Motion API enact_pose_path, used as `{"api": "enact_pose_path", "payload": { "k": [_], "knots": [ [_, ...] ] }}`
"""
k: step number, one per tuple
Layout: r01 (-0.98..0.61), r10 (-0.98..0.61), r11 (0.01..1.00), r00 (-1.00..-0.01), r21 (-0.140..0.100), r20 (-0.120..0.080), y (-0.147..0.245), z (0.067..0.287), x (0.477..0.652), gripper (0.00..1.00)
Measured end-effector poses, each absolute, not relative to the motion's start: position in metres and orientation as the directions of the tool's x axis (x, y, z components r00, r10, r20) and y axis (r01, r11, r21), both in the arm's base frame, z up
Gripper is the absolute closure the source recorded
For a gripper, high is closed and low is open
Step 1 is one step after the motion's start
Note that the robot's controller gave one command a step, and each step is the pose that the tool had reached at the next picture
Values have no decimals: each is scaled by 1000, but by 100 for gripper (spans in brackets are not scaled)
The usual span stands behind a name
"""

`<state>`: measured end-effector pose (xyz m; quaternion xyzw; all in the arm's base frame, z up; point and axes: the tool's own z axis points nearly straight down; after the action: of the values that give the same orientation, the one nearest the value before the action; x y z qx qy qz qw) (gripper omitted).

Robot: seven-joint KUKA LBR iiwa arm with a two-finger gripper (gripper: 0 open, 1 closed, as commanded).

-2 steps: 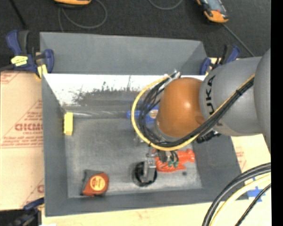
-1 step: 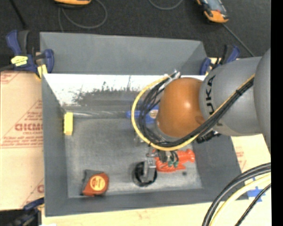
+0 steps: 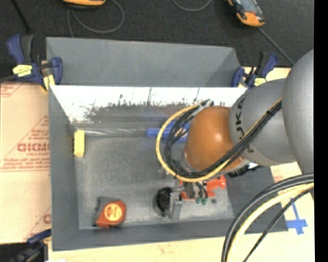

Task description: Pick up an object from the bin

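Though covered on its right side by the robot, a grey metal bin (image 3: 126, 168) seen from above, with a few loose things on the floor. Reaching in from the right, a thick grey arm (image 3: 273, 124), with a rounded orange cover (image 3: 208, 138) at the wrist and looped cables (image 3: 167, 146) around it. Below the cover, down low near the bin's front wall, the gripper (image 3: 176, 201); cannot tell whether open or closed, and nothing seen held in it.

Towards the front left corner, well apart from the gripper, an orange tape measure (image 3: 110, 213). Just right of the gripper, partly under the arm, a red piece (image 3: 216, 183). At the gripper's left side, a black round thing (image 3: 164, 199), touching or just beside it; cannot tell which. Against the left wall, a small yellow block (image 3: 79, 143). Near the back wall, peeking out beside the cables, a small blue piece (image 3: 153, 131).

Judged to be the reaching step, with the grasp not yet made and the black round thing the likeliest target. Called for next: centring over that one thing, closing on it firmly, then lifting straight up, clear of the front wall and the red piece.
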<state>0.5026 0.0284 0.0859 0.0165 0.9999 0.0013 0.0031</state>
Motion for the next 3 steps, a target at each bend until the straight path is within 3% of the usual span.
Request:
{"api": "enact_pose_path", "payload": {
  "k": [1,3],
  "knots": [
    [-36,-36,999,-999,2,-2,20,72,499,100],
    [-32,-32,999,-999,2,-2,20,72,499,100]
  ]
}}
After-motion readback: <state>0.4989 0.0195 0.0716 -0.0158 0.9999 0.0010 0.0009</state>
